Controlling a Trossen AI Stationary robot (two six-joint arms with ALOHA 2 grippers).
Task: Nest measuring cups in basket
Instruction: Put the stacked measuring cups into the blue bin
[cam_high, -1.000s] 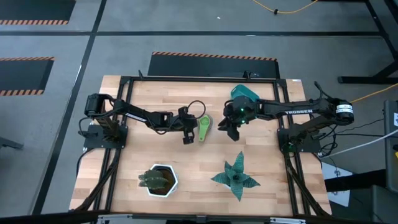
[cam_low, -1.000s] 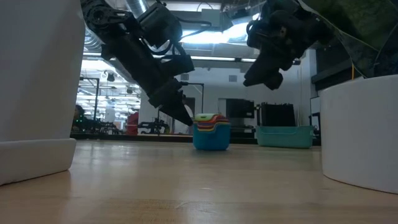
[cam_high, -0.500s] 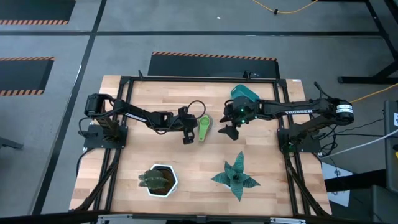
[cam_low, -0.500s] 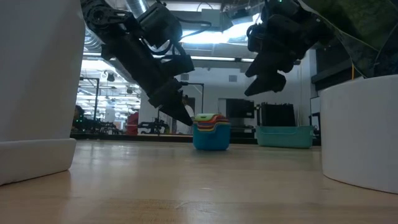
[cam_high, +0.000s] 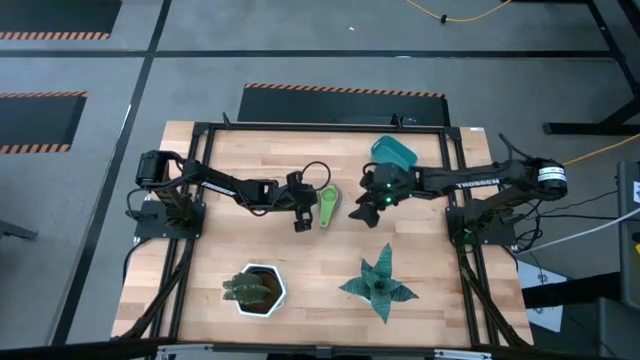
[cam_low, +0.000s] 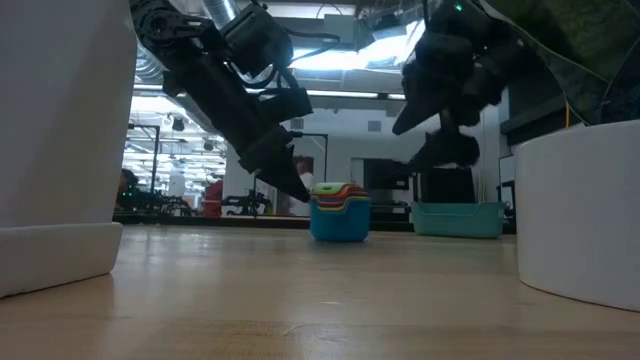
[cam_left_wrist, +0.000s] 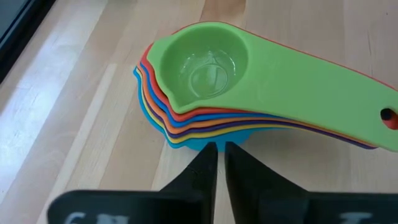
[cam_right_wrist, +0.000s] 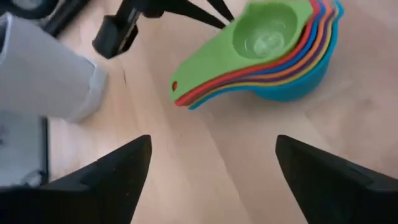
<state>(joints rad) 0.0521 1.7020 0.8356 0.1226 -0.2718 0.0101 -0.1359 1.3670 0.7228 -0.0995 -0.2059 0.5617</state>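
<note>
Centre frame: right hand (cam_high: 364, 205), fingers wide apart, should straddle the nested rainbow plastic measuring cups (cam_high: 328, 205) squarely (left hand (cam_high: 301, 221) pinched together beside them).

Overhead looks straight down, low looks level across; both wrists closely share the measuring cups (cam_left_wrist: 249, 81)

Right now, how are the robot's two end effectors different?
The left end effector is shut, its fingers pressed together, while the right end effector is spread wide open. The left one sits low, right beside the stacked measuring cups; the right one hangs higher, on the cups' other side. Both are dark, point toward the cups, and hold nothing.
</note>
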